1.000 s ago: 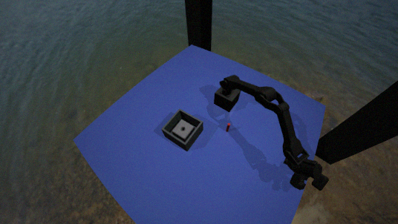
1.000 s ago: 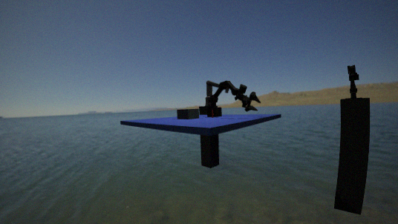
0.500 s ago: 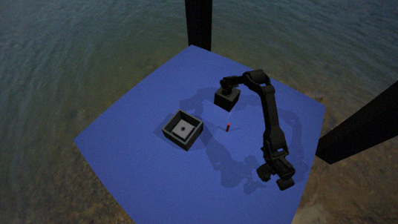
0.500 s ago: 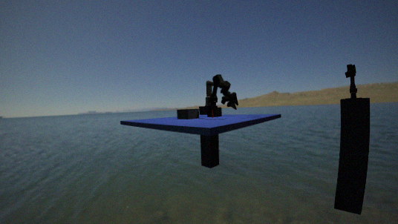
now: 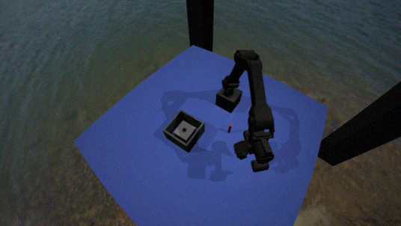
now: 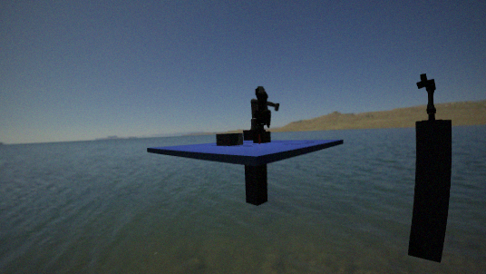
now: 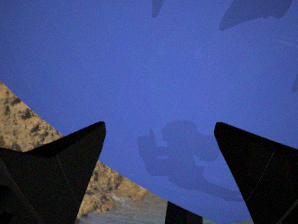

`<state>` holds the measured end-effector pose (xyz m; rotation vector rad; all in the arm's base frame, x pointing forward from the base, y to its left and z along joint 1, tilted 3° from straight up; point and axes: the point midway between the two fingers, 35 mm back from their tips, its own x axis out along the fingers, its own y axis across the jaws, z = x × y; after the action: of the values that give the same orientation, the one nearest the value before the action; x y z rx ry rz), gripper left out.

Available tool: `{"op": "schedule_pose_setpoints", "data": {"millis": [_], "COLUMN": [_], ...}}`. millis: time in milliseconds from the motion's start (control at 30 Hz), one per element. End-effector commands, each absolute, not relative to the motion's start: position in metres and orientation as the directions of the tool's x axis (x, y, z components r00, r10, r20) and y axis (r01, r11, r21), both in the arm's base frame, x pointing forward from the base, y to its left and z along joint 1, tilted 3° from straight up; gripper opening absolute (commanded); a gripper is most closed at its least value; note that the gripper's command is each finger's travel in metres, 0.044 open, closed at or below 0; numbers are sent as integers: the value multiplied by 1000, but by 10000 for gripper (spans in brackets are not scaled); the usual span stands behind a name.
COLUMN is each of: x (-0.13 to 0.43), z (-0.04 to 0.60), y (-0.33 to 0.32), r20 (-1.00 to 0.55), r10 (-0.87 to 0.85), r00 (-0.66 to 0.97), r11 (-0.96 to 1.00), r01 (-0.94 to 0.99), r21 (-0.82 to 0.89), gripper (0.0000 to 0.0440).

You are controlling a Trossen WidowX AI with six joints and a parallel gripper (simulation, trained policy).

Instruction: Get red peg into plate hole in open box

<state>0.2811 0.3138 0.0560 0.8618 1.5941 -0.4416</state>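
Blue tabletop [image 5: 123, 150] [image 6: 254, 157] [image 7: 125, 60], red peg [image 5: 230, 129] [image 6: 259, 138] upright, open claw [image 5: 250, 162] [image 7: 161, 128] above

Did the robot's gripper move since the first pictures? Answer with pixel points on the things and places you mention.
Yes. In the top view, the gripper [image 5: 250, 160] [image 7: 161, 128] has swung inward, closer to the open box [image 5: 170, 135] [image 6: 229, 140].
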Motion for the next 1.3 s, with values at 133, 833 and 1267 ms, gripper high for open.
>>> {"op": "schedule_pose_setpoints", "data": {"millis": [133,833,1267], "x": [268,214,192], "z": [81,76,28], "y": [250,147,125], "r20": [-990,-989,-974], "r10": [140,-104,-171], "r00": [-10,-105,-147], "r11": [676,607,527], "r01": [732,781,822], "r21": [88,-146,-216], "gripper": [437,437,418]}}
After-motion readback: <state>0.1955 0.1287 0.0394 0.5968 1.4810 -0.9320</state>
